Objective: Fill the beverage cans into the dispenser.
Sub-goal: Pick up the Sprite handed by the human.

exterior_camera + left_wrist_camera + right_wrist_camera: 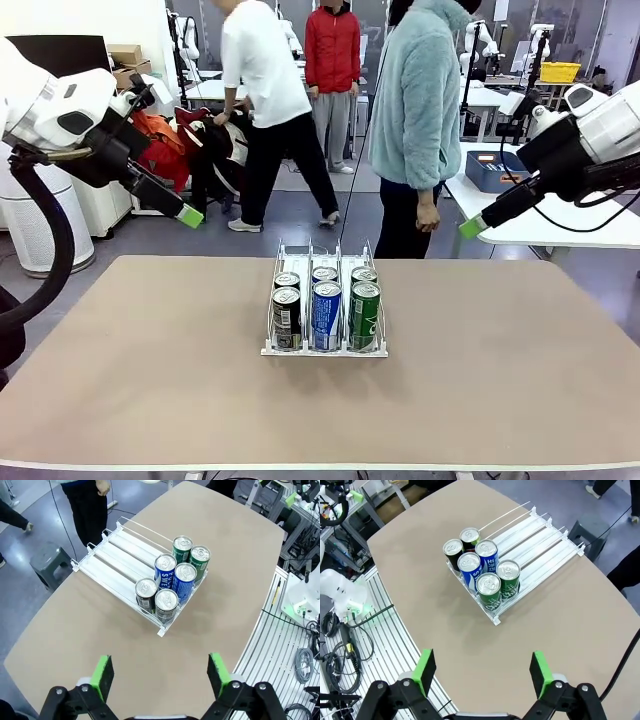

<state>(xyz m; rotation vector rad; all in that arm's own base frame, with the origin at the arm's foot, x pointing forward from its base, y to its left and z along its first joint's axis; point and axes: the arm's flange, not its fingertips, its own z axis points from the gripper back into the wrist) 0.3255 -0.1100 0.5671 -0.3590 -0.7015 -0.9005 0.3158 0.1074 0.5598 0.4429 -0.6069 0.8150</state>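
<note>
The dispenser (268, 318) stands mid-table, its three lanes running toward the far side. Several beverage cans stand upright at its near end, two per lane: dark cans (286, 318) on the left, blue cans (326, 315) in the middle, green cans (364, 315) on the right. My left gripper (189, 214) hangs high off the table's far left, my right gripper (472, 227) high at the far right. Both are open and hold nothing. The left wrist view shows the open gripper (160, 675) above bare tabletop, short of the cans (175, 577). The right gripper (482, 671) likewise looks down on the cans (480, 565).
A person in a light fleece (415, 100) stands at the far edge, one hand (428, 215) hanging. A grey stool (47, 562) sits beyond the table. A blue tub (495, 170) rests on a side table at right. Bare tabletop (150, 380) surrounds the dispenser.
</note>
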